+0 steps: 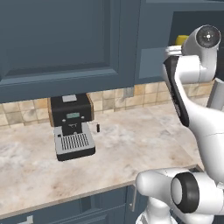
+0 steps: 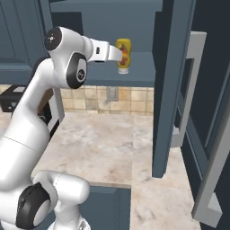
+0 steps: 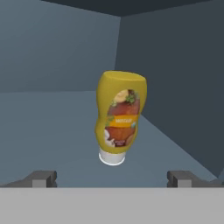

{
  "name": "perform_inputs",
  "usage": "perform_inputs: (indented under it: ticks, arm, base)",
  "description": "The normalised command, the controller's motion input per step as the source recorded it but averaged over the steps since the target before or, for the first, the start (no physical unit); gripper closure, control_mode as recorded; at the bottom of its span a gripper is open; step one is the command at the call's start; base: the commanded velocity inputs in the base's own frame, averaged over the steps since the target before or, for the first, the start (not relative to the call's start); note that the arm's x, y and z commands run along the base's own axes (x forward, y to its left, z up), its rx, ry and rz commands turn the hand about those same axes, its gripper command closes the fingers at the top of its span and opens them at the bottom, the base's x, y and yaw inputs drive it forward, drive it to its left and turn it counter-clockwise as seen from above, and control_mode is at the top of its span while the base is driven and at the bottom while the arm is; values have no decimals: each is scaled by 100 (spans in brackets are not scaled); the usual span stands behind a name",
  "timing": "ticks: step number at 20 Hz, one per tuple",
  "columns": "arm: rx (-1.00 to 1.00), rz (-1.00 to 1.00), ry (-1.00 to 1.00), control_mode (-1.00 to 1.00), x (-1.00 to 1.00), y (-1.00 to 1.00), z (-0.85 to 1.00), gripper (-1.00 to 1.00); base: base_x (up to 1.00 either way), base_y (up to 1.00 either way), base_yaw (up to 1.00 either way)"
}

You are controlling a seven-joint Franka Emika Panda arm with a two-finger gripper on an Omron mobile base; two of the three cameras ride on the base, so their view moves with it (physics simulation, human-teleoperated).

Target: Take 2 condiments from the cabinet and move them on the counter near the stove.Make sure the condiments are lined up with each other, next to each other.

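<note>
We see the yellow bottle standing on its white cap on the slate-blue shelf inside the dark blue cabinet. In the hand view it stands in the middle of the frame, a little right of centre, with the red-orange label turned to the camera. The two fingers rise at the bottom of this frame, one at the lower left and one at the lower right, wide apart and holding nothing. The bottle lies above the gap between them in the picture, further into the cabinet, and it is not touching either of them.

In the right base view the gripper is in the upper middle of the frame, at the front edge of the shelf, and the bottle is just beside its tip. In the left base view only a small yellow part of the bottle appears at the upper right, behind the arm.

Below, the beige marbled table carries a black and silver coffee machine in the left middle of that frame.
</note>
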Motion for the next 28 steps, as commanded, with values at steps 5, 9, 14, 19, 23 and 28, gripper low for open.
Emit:
perform_inputs:
  ticks: [5,9,14,19,23,28]
  arm:
    - [0,0,1,-100,4,0,-1,-100]
    - [0,0,2,-100,8,-3,0,-100]
    - [0,-1,3,-100,16,-4,0,-100]
    - [0,-1,3,-100,20,-9,0,-100]
    - [0,0,0,-100,19,-10,0,-100]
    - [0,0,0,-100,19,-10,-2,-100]
  base:
    - [0,0,0]
    - [0,0,0]
    - [0,0,0]
    - [0,0,0]
    - [0,0,0]
    - [0,0,0]
